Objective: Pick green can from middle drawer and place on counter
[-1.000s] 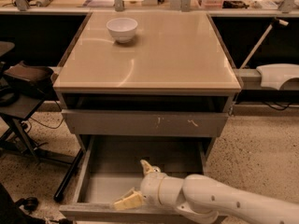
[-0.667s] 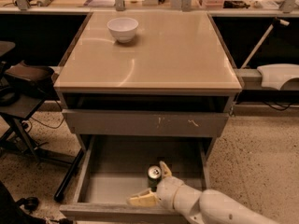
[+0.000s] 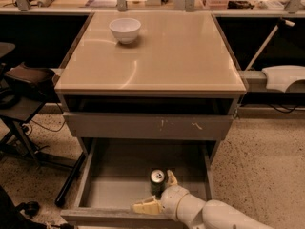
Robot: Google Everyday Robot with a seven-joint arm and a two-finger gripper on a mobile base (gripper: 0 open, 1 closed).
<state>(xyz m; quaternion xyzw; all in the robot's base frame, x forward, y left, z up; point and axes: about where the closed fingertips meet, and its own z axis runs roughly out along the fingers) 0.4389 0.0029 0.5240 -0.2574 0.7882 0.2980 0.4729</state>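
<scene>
Camera view: the gripper (image 3: 159,193) sits low in the open middle drawer (image 3: 119,190). Its fingers are spread wide around the upright green can (image 3: 157,178), apparently lined up to close on it. The counter (image 3: 181,51) above holds a white bowl (image 3: 125,29) toward the back, left of centre.

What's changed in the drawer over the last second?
The end effector shifted right inside the middle drawer, uncovering the green can, which now stands upright beside its open fingers, not gripped. Nothing was picked up or released. The bowl, counter and drawer stayed put.
</scene>
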